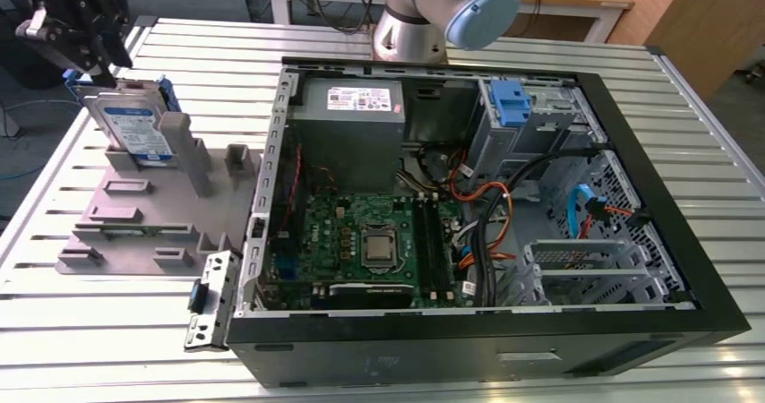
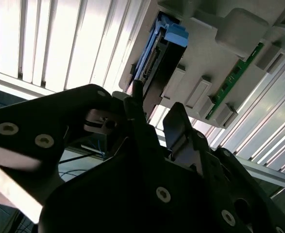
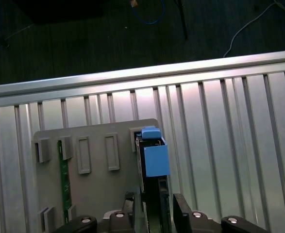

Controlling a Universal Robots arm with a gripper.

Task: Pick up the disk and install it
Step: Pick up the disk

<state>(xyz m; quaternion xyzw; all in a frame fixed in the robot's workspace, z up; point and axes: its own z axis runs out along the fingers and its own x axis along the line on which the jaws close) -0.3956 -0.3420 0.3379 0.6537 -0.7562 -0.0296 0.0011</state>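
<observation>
The disk (image 1: 138, 127) stands on edge in a slot of the grey fixture plate (image 1: 143, 210), at the exterior view's left. It is silver with a blue-and-white label and a blue carrier. My gripper (image 1: 98, 61) hangs just above the disk's top edge and is open. In the first wrist view the disk (image 3: 154, 160) is edge-on, and the gripper (image 3: 154, 213) has a dark finger on each side of its near end. In the second wrist view the fingers (image 2: 180, 127) stand apart, short of the disk (image 2: 158, 60), with no contact visible.
An open computer case (image 1: 669, 242) lies on the slatted metal table at the exterior view's right. Inside are the motherboard (image 1: 365, 242), a grey power supply (image 1: 365, 100), cables and a metal bay with a blue latch (image 1: 511, 104). A green memory stick (image 3: 63, 174) sits in the fixture.
</observation>
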